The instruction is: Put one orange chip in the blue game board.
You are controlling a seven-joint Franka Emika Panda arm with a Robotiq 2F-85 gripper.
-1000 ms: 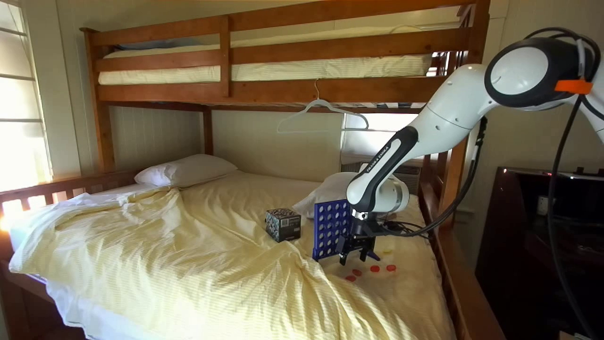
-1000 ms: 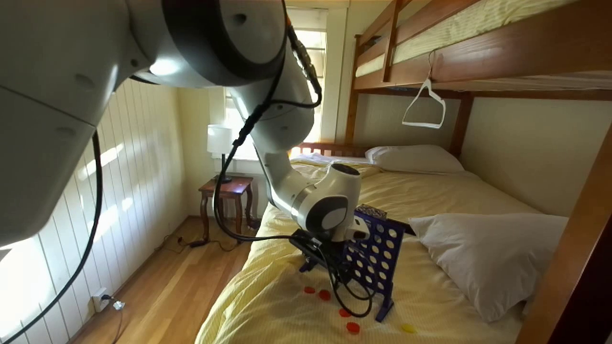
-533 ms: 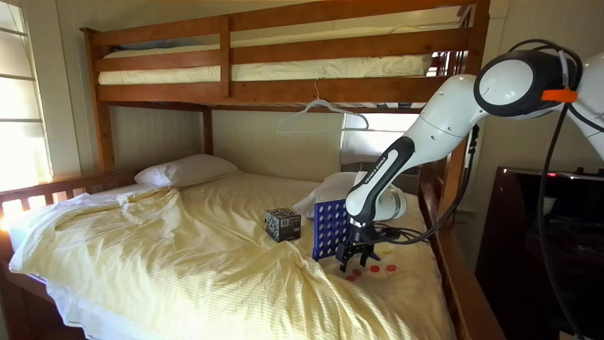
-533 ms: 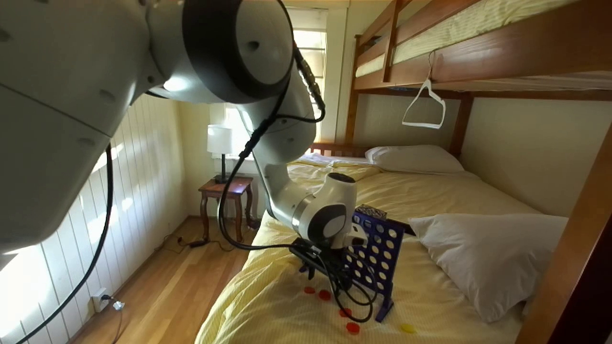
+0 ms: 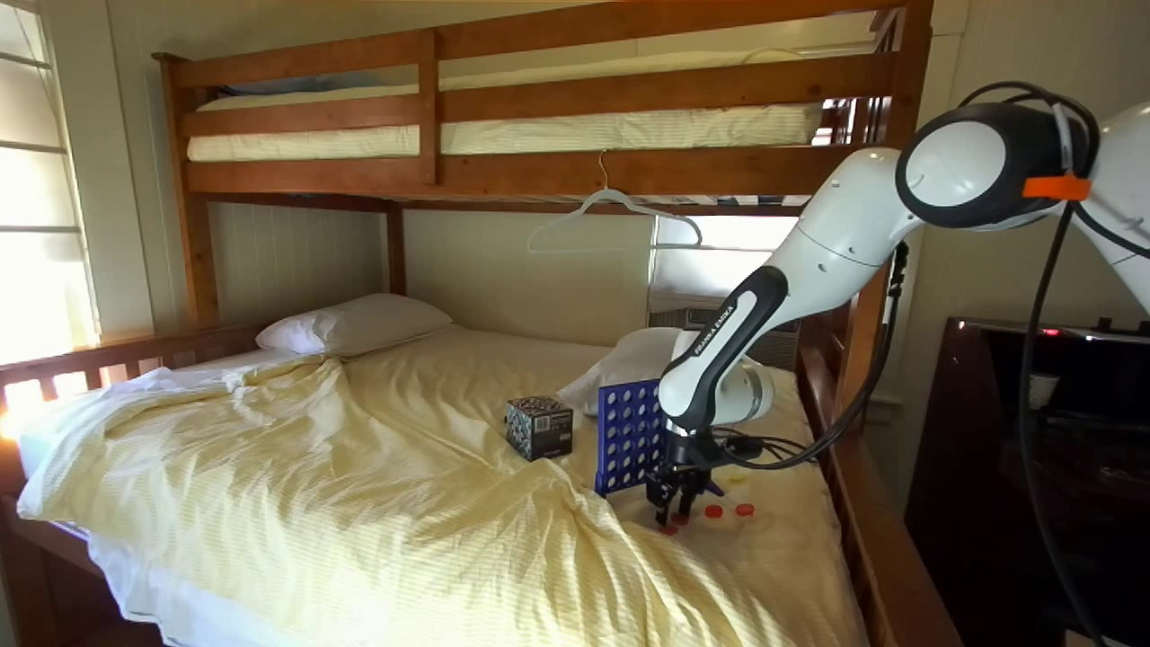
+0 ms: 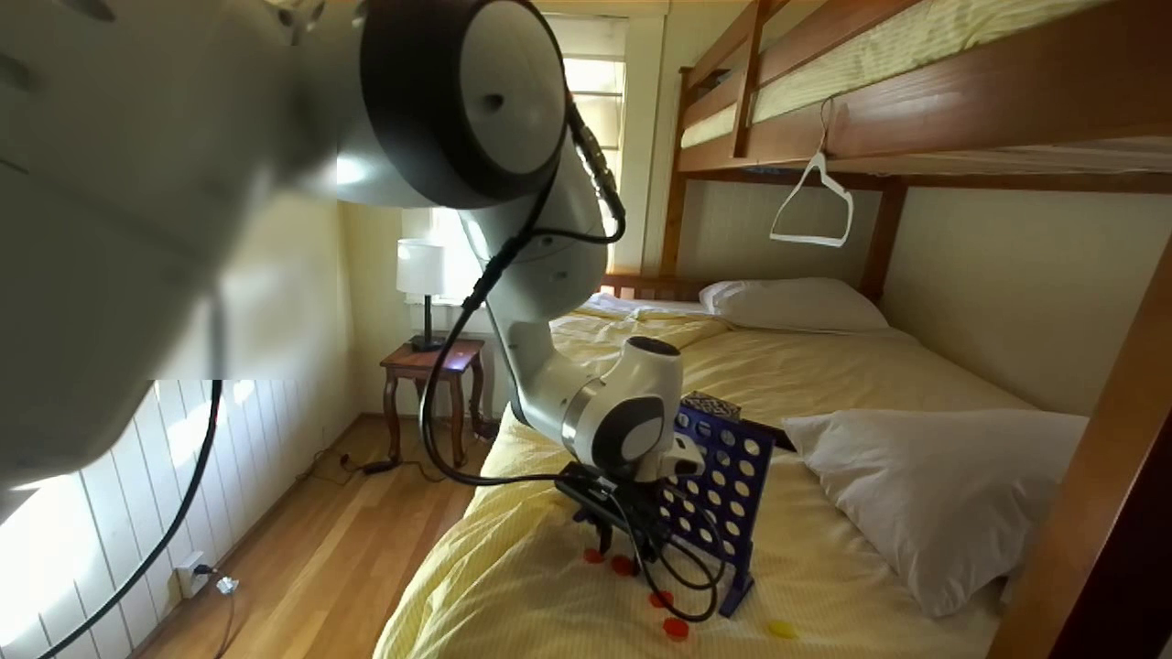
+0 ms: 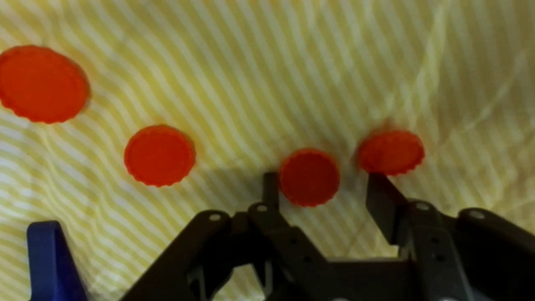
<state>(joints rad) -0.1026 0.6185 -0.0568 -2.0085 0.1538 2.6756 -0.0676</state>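
Fingers apart, an end effector (image 7: 324,184) hangs low over striped yellow bedding (image 7: 234,92), an orange chip (image 7: 309,179) between its tips in the wrist view and three more orange chips (image 7: 159,155) near; whether a finger touches any is unclear. The blue game board (image 5: 634,438) stands upright just beside the end effector, near a dark patterned cube (image 5: 539,429).

Orange-red chips (image 7: 159,155), blue game board (image 5: 631,438), yellow-and-white striped bedding (image 7: 250,92), black end effector (image 7: 324,186)
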